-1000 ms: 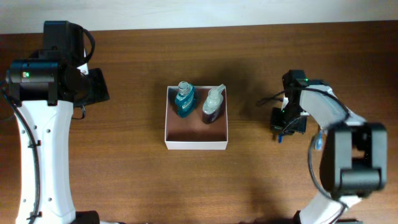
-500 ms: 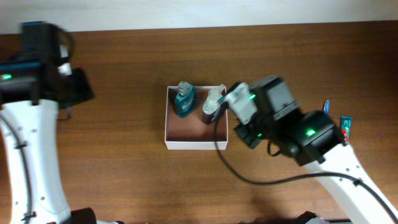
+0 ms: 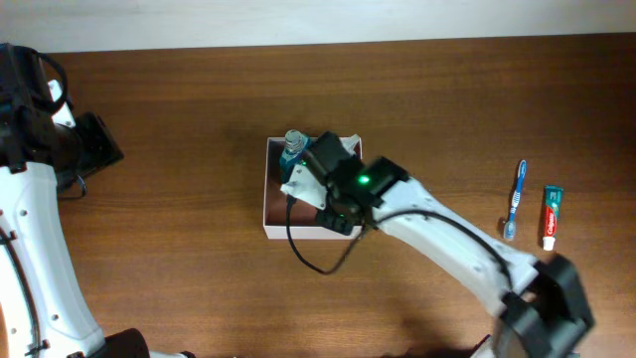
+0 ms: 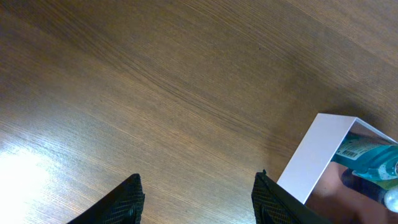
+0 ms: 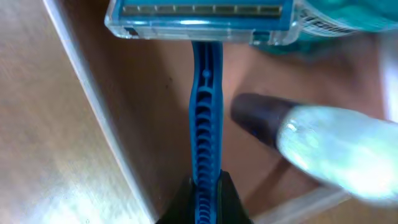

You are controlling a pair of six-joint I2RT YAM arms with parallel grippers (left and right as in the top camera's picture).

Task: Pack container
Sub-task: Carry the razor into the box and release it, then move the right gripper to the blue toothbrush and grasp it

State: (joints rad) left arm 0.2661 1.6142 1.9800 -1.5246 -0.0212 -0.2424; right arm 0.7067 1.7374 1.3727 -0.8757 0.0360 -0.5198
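Soft, even light overhead cast faint shadow beside the container [image 3: 278, 232]. Glare whitened the counter [image 4: 25, 177] at the left wrist view's lower left. The right wrist view's blue razor [image 5: 205, 112] looked crisp, the bottle cap [image 5: 336, 149] blurred.

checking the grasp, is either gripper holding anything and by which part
The right gripper holds a blue razor by the end of its handle, above the container. The left gripper is open and empty.
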